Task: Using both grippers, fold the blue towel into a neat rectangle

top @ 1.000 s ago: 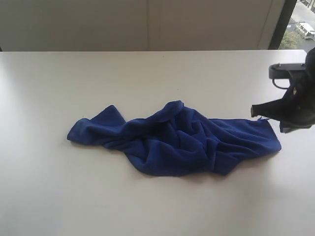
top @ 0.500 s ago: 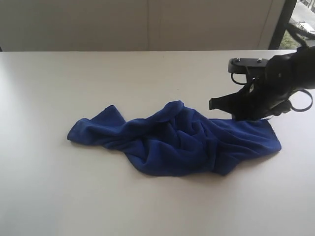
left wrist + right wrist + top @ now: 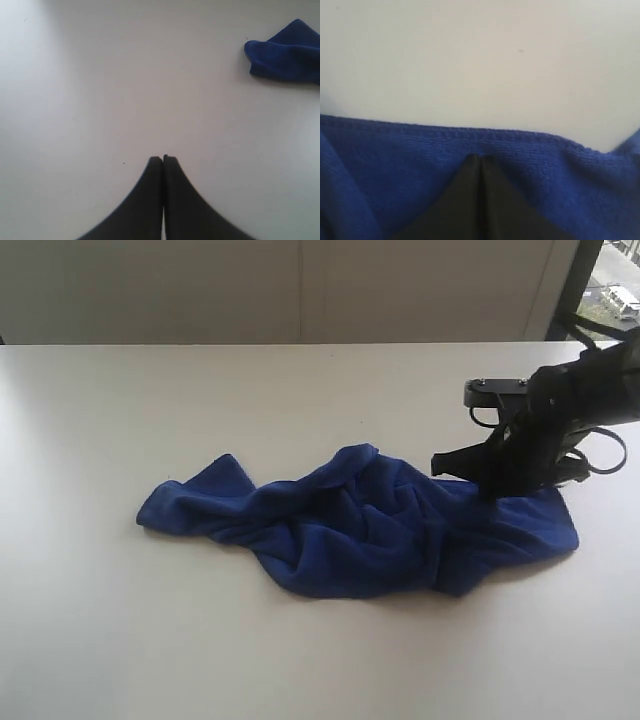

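Note:
The blue towel (image 3: 360, 530) lies crumpled in a long heap across the middle of the white table (image 3: 300, 400). My right gripper (image 3: 438, 464) is down on the towel's right end, near its back edge. In the right wrist view its black fingers (image 3: 470, 185) are pressed together, tips (image 3: 480, 159) on the plush cloth (image 3: 395, 160) just short of the hem, with no cloth seen between them. My left gripper (image 3: 163, 159) is shut above bare table, and one towel corner (image 3: 290, 55) lies well off to its side. The left arm is outside the exterior view.
Pale wall panels (image 3: 300, 290) rise behind the table's back edge. A window strip (image 3: 610, 290) shows at the top right. Bare tabletop (image 3: 120, 640) surrounds the towel on all sides.
My right arm has swung in from the right edge to above the towel's right end, then dropped onto it. The towel's right corner has shifted slightly outward.

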You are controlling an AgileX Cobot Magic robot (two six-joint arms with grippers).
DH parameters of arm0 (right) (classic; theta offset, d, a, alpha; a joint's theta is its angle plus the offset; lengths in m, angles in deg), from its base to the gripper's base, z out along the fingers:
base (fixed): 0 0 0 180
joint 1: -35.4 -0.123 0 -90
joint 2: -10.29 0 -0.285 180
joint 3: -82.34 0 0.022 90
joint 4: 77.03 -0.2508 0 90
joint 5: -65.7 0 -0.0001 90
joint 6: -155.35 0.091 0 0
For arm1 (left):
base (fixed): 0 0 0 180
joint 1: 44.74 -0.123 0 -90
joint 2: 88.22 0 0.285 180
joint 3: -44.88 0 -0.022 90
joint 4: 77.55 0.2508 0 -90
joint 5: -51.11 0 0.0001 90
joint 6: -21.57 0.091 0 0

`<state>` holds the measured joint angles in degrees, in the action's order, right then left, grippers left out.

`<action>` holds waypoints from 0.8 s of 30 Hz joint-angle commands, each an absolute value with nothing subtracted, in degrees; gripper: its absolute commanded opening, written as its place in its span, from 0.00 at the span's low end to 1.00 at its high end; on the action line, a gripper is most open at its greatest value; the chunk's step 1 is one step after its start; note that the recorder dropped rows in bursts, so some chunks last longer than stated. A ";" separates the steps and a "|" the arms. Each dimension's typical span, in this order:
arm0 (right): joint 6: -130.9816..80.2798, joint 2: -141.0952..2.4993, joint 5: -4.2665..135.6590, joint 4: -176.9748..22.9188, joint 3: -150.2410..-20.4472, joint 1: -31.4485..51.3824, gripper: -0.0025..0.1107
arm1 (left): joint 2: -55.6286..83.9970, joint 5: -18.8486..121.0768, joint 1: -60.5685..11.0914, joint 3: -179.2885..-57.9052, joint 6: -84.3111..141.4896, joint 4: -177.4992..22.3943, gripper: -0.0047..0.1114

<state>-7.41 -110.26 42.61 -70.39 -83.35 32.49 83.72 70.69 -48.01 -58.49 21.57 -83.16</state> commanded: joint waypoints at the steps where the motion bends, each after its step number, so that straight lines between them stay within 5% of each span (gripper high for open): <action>1: -1.40 -111.06 31.24 -59.27 -82.20 36.05 0.02 | 84.00 71.73 -48.20 -57.91 21.57 -83.56 0.04; 15: 1.29 -103.46 18.43 -53.08 -76.13 37.11 0.02 | 84.00 71.73 -48.20 -57.91 21.57 -83.56 0.04; 24: -5.60 -92.76 35.15 -63.28 -76.13 36.08 0.02 | 84.00 71.73 -48.20 -57.91 21.57 -83.56 0.04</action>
<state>-0.74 -95.11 29.57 -58.69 -76.17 36.84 83.72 70.69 -48.01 -58.49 21.57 -83.16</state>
